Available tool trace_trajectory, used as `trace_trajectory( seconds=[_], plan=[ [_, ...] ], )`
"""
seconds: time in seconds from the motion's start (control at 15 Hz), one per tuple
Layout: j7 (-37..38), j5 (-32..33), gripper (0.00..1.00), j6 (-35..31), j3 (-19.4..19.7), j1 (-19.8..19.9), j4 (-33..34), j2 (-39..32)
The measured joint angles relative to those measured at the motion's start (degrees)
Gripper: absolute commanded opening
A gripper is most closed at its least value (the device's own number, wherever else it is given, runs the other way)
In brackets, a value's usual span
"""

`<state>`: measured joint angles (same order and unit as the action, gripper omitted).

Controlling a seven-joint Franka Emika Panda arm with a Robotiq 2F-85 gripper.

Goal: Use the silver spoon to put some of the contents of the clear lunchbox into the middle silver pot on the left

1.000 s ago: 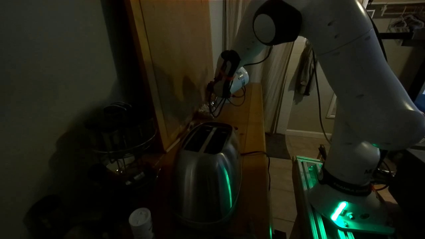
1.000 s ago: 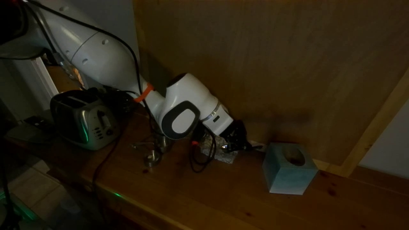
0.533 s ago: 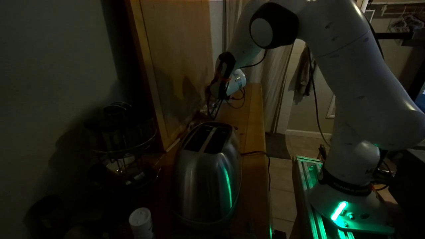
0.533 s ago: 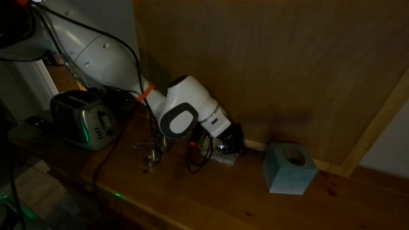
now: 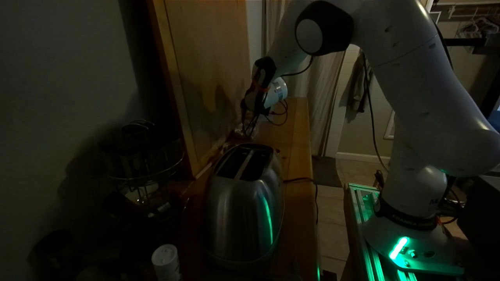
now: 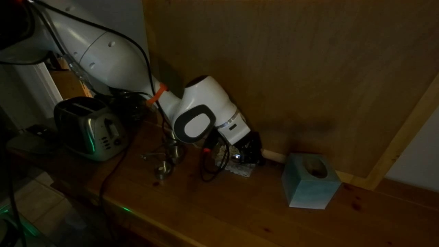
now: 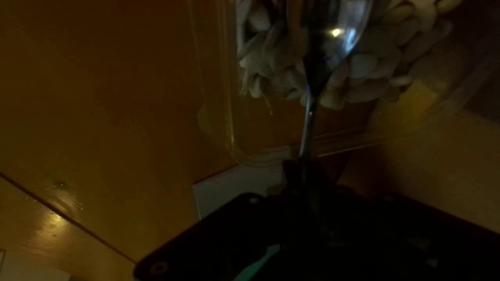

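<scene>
While the clear lunchbox [image 7: 229, 127] is faced by the claw [image 7: 301, 169], the middle silver pot [image 6: 175, 153], standing apart, is judged yet to be served; the silver spoon [image 7: 313, 85] is taken up, clamped by its handle in the claw, held over the pale contents [image 7: 365, 89], though whether any are scooped cannot be told.

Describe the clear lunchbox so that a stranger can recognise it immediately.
In an exterior view, find the big wooden panel. Near its foot, between the toaster and the blue box, sits the lunchbox. Unlike them, it is transparent, showing pale pieces beneath the spoon.
</scene>
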<state>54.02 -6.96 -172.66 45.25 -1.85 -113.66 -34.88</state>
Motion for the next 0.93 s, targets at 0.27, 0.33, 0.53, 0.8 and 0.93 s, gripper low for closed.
trace_trajectory(
  seconds=[0.27,0.33,0.53,0.8,0.93],
  plan=[
    [-0.09,0.00,0.02,1.29,-0.04,-0.02,0.27,0.14],
    [-0.16,0.00,0.02,2.01,-0.09,-0.02,0.41,0.32],
    [-0.19,0.01,0.02,4.98,-0.57,0.02,0.71,1.56],
    [-0.08,0.03,0.02,6.53,-1.14,0.09,0.72,2.48],
    [0.35,0.03,0.02,6.53,-1.25,0.12,0.72,2.51]
  ],
)
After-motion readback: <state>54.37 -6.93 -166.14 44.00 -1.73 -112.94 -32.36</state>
